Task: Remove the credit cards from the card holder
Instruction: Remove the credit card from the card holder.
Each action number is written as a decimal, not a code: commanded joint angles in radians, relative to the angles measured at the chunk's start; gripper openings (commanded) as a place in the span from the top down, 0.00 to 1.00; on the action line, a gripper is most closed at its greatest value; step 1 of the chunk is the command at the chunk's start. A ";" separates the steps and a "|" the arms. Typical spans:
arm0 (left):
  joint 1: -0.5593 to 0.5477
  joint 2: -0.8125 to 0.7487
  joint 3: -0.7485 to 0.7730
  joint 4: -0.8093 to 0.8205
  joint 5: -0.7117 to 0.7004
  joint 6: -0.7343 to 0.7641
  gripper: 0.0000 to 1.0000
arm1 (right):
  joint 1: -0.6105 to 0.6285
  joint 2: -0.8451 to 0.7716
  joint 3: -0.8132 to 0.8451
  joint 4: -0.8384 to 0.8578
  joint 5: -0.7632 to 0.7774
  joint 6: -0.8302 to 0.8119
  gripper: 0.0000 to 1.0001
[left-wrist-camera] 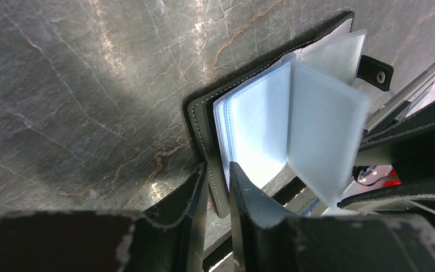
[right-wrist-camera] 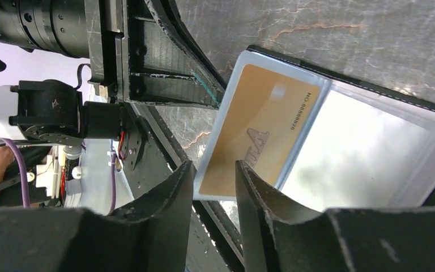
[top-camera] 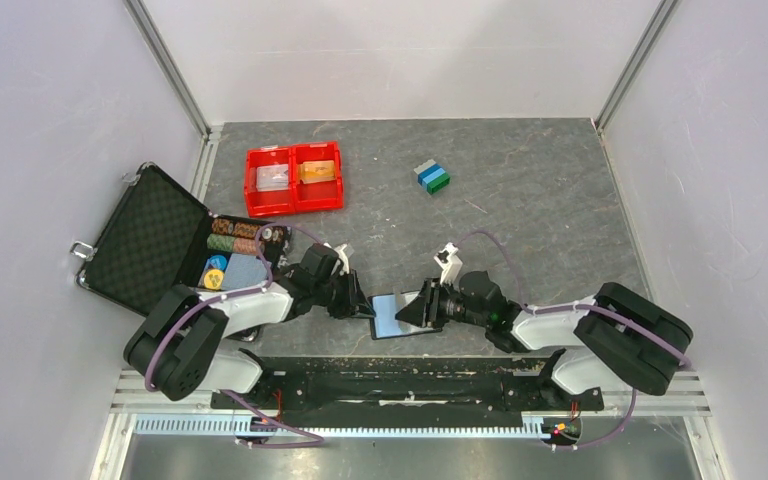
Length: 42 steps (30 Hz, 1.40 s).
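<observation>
1. open black case point(top-camera: 145, 240) far left, chips inside; red tray point(top-camera: 270, 207) further back on the table.
2. left gripper point(left-wrist-camera: 218, 173) slightly open at the black cover edge of the card holder point(top-camera: 397, 320).
3. card holder lies open at the near table edge, between both grippers, clear sleeves fanned up.
4. right gripper point(right-wrist-camera: 212, 170) straddles the corner of a sleeve holding an orange card point(right-wrist-camera: 255, 136); can't tell if it's pinching.
5. coloured blocks point(top-camera: 432, 176) far back, right of centre.
</observation>
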 commanded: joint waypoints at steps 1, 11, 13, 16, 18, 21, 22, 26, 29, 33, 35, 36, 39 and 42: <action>-0.013 -0.029 -0.015 0.007 -0.010 -0.036 0.72 | 0.019 0.027 0.051 0.054 -0.012 -0.016 0.63; -0.013 -0.111 0.008 -0.068 -0.063 -0.031 0.67 | 0.029 0.035 0.051 0.007 0.026 -0.025 0.70; -0.013 -0.123 0.011 -0.072 -0.061 -0.033 0.67 | 0.032 0.029 0.067 -0.041 0.046 -0.044 0.66; -0.013 -0.145 0.007 -0.064 -0.056 -0.036 0.67 | 0.032 0.026 0.094 -0.117 0.083 -0.080 0.65; -0.013 -0.150 0.010 -0.054 -0.044 -0.033 0.70 | 0.032 0.033 0.112 -0.165 0.106 -0.108 0.65; -0.014 -0.145 0.006 -0.022 -0.021 -0.038 0.75 | 0.032 0.041 0.129 -0.208 0.133 -0.142 0.65; -0.015 -0.141 0.005 -0.021 -0.017 -0.039 0.76 | 0.032 0.043 0.131 -0.211 0.137 -0.151 0.65; -0.015 -0.103 0.000 0.039 -0.006 -0.040 0.81 | 0.032 0.062 0.142 -0.218 0.127 -0.175 0.64; -0.016 -0.069 -0.011 0.092 0.017 -0.048 0.84 | 0.032 0.078 0.147 -0.222 0.120 -0.179 0.64; -0.016 -0.026 -0.020 0.127 0.017 -0.047 0.86 | 0.032 0.096 0.147 -0.227 0.130 -0.179 0.64; -0.016 -0.002 -0.023 0.137 0.016 -0.045 0.87 | 0.032 0.105 0.146 -0.223 0.126 -0.175 0.64; -0.016 0.008 -0.025 0.139 0.015 -0.043 0.88 | 0.032 0.109 0.146 -0.219 0.119 -0.173 0.63; -0.017 0.032 -0.032 0.141 0.010 -0.044 0.88 | 0.032 0.119 0.139 -0.192 0.103 -0.158 0.62; -0.017 0.039 -0.044 0.149 0.007 -0.043 0.88 | 0.031 0.131 0.134 -0.170 0.095 -0.146 0.62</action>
